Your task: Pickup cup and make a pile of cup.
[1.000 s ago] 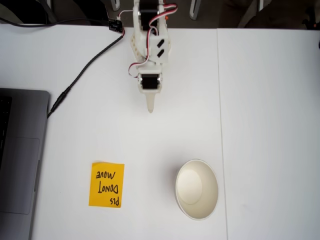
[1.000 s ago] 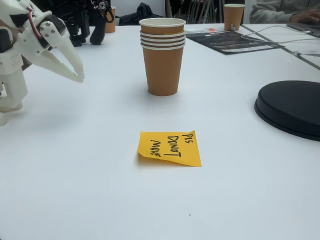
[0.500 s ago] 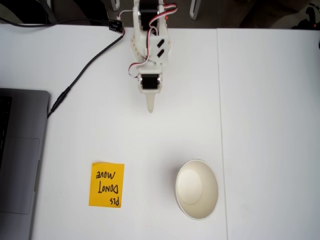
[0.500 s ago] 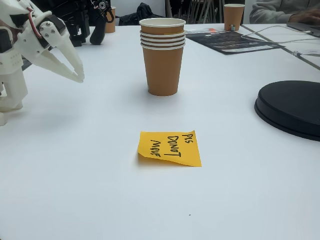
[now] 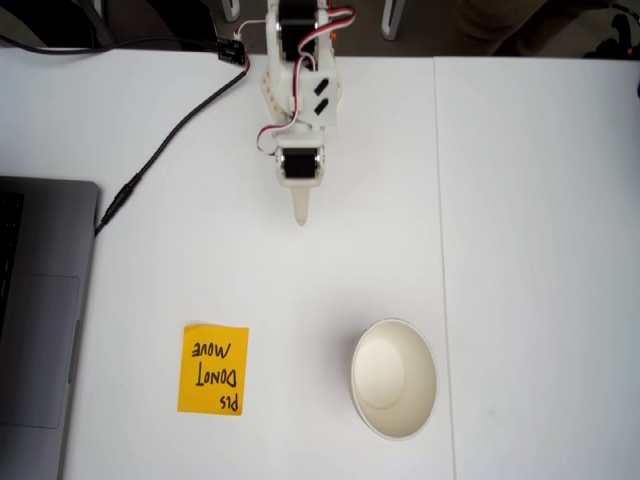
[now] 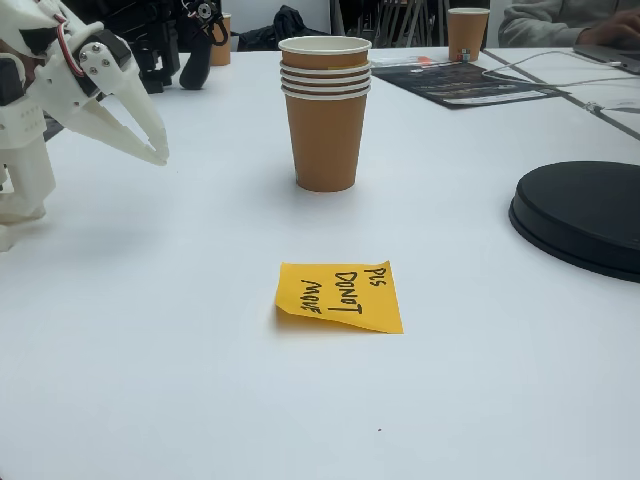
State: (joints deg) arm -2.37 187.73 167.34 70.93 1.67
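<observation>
Hand (image 6: 150, 150) hangs above the table (image 6: 200, 400) w/ nothing in it, fingers together, tip pointing down toward the table. In a fixed view from above the hand (image 5: 300, 215) sits near the top centre, well apart from the pile of cup (image 5: 394, 378). From the side the pile of cup (image 6: 325, 110) stands upright, brown walls, several rolled rims stacked. Orange sticky note (image 6: 340, 296) lies flat nearer the camera, apart from it. Laptop (image 5: 40, 320) at left edge.
</observation>
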